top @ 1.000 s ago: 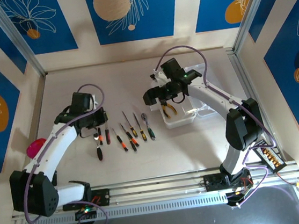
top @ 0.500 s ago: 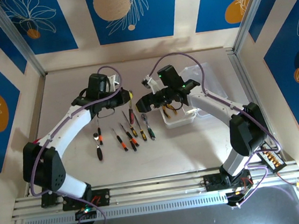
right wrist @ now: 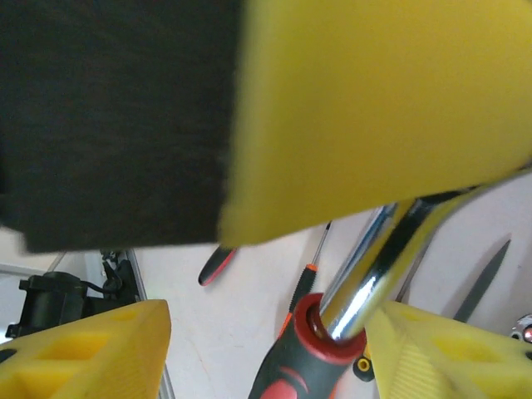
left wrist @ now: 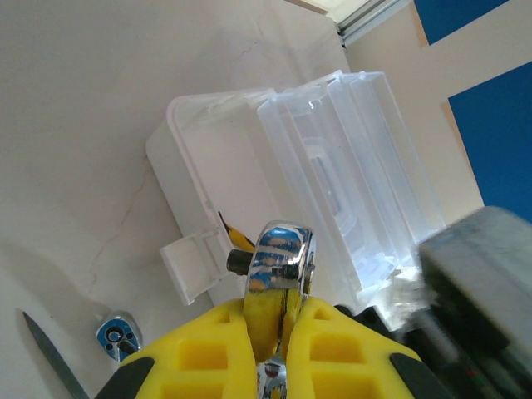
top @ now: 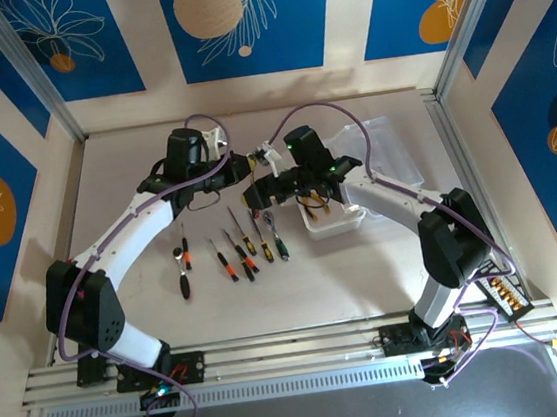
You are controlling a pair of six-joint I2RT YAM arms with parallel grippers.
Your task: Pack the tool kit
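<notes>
Handover underway! The left fingers (left wrist: 224, 349) are clenched on the ratchet (left wrist: 278, 258), held above the table (top: 131, 150) towards its far edge, just left of the clear box (top: 336, 224). The right fingers (right wrist: 91, 349) are spread around its handle, gripping nothing yet. Danger: if the left lets go early, the ratchet drops onto the screwdrivers (top: 238, 248).

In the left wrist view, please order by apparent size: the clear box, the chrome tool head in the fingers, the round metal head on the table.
1. clear box.
2. chrome tool head; it is nearest the camera, so it looks enlarged.
3. round metal head.
</notes>
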